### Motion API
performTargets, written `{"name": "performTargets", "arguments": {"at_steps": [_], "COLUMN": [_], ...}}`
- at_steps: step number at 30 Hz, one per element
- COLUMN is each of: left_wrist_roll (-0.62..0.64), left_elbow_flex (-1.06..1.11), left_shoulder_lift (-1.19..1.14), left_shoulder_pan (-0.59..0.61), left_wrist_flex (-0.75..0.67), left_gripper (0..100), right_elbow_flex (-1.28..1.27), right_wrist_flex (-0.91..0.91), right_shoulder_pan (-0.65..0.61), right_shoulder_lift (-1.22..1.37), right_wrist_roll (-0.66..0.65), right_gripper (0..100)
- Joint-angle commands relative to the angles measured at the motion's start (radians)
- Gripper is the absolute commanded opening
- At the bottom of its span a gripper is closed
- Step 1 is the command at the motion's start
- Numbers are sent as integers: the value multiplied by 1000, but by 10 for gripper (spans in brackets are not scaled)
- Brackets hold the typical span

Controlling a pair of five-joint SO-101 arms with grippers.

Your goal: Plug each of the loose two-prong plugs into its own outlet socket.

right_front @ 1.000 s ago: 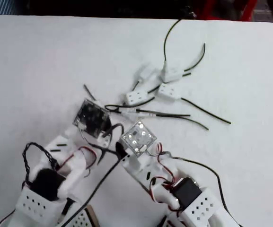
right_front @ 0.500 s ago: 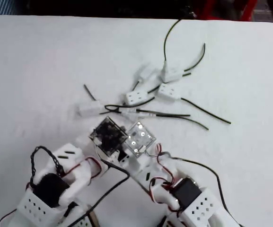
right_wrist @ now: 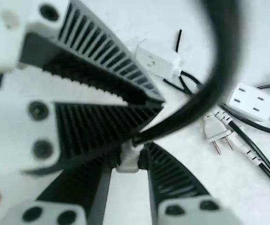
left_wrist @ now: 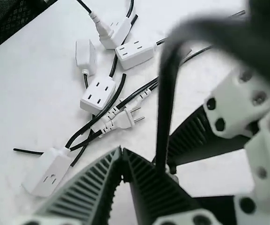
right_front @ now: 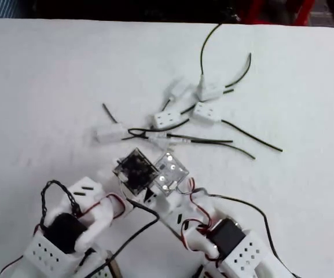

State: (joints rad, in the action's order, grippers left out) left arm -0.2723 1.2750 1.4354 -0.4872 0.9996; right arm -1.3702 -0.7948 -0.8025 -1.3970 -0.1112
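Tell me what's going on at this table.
Two arms are working at a table strewn with white sockets. The right gripper seems to pinch the white end of a black cord in its jaws. It sits right against the left gripper, whose jaws are shut on nothing. A loose plug lies among the sockets with its prongs bare, not plugged in.

White printed arms (right_front: 245,255) w/ blk servos (right_front: 227,234), red/blk wires (right_front: 191,223), ribbed blk hand fingers (left_wrist: 88,192).
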Motion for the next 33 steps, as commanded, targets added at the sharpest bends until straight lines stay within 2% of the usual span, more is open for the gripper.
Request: {"name": "performTargets", "arguments": {"at_steps": [1, 9, 13, 24, 29, 33], "left_wrist_roll": [17, 17, -2, -341, -540, -586], "left_elbow_flex": [-52, -92, -190, -577, -634, -674], "left_shoulder_lift": [2, -5, -84, -648, -829, -957], "left_shoulder_pan": [108, 357, 421, 426, 424, 444], "left_wrist_flex": [-15, -15, 14, 190, 184, 114], "left_gripper": [24, 26, 33, 251, 272, 273], "right_elbow_flex": [57, 57, 57, 57, 57, 57], "right_wrist_flex": [1, 50, 64, 64, 64, 64], "right_shoulder_pan": [15, 183, 234, 291, 302, 302], "right_shoulder_lift": [-27, -21, -19, -19, -21, -21], "right_wrist_roll": [-9, 2, 31, 26, 26, 26], "right_gripper": [17, 17, 17, 17, 17, 17]}}
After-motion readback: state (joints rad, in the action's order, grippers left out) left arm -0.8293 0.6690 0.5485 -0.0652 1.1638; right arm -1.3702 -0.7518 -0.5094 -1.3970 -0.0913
